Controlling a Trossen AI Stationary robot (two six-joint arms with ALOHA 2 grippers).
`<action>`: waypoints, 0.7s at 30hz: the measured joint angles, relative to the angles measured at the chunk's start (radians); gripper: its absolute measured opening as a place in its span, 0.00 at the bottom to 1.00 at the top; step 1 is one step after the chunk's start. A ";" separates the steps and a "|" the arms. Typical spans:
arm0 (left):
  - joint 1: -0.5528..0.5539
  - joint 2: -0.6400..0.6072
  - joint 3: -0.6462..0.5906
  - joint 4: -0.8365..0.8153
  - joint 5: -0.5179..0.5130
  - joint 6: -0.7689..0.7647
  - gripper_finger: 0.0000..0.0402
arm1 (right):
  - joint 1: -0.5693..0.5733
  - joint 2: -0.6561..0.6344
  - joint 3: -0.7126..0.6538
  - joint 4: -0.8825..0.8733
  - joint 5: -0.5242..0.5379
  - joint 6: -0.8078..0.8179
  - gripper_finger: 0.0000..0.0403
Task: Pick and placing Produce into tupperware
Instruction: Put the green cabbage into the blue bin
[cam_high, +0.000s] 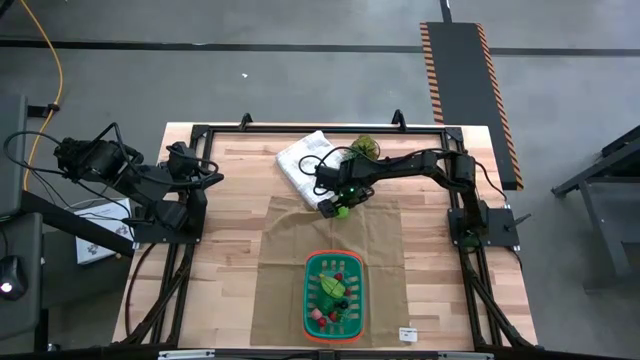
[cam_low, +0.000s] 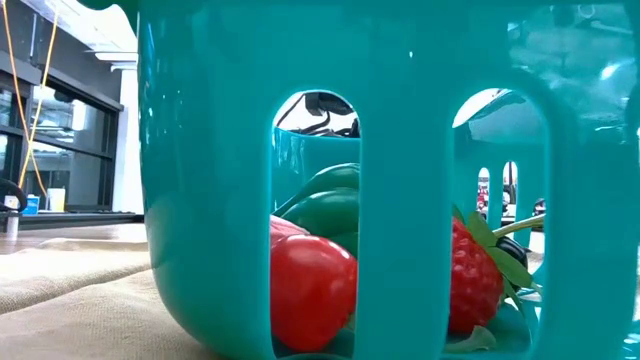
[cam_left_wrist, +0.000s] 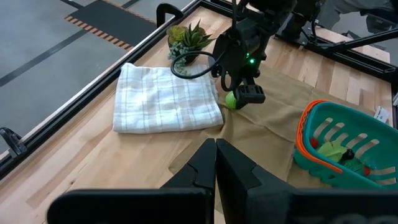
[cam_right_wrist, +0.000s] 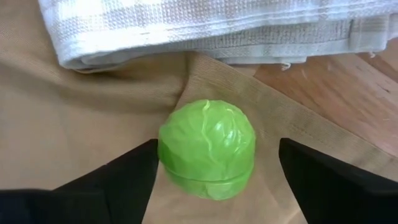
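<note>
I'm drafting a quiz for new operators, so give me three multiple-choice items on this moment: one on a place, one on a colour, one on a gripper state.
1. Where does the round light-green toy cabbage lie?
A. in the basket
B. on the tan cloth beside the folded white towel
C. on bare wood

2. What colour is the rim of the teal slotted plastic basket?
A. orange
B. white
C. black

3. How is the right gripper?
A. shut on the towel
B. out of view
C. open around the cabbage

B: the right wrist view shows cloth under it. A: the left wrist view shows the rim. C: fingers stand apart on either side.
</note>
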 joint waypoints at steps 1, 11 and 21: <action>0.000 0.000 0.000 0.000 0.000 0.000 0.00 | 0.000 0.000 0.000 -0.001 0.000 0.003 0.79; 0.000 0.000 0.000 -0.004 0.000 0.000 0.00 | 0.000 -0.001 0.000 0.017 -0.007 -0.004 0.78; 0.000 0.000 0.000 -0.008 0.000 0.000 0.00 | 0.000 0.005 0.000 0.033 -0.033 0.004 0.78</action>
